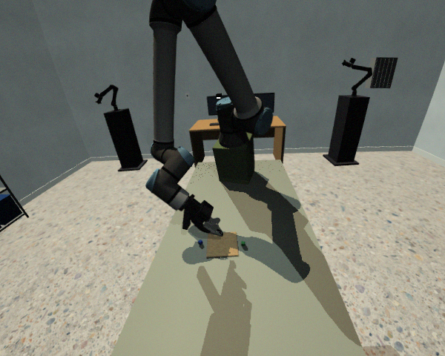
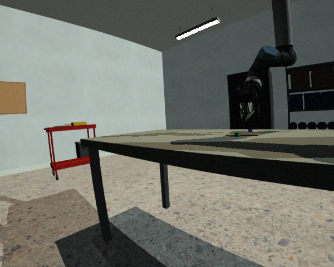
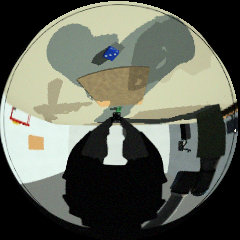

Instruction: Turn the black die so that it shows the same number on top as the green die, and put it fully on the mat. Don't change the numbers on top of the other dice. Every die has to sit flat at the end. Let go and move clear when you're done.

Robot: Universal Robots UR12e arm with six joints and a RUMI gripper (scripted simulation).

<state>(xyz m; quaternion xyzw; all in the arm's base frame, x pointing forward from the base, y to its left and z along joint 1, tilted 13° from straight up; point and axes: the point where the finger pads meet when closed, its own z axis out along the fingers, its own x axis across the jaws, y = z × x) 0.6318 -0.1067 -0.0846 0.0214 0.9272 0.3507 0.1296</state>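
My gripper hangs tilted above the far left edge of the brown mat, off the table. It is shut on the black die, a small dark block at the fingertips; its faces are too small to read. The green die sits flat on the table just right of the mat. In the wrist view the green die peeks out just beyond the fingertips, past the mat. In the side view my gripper is well above the mat and the green die.
A blue die sits on the table just left of the mat; it also shows in the wrist view. The arm's base block stands at the table's far end. The arm casts wide shadows around the mat.
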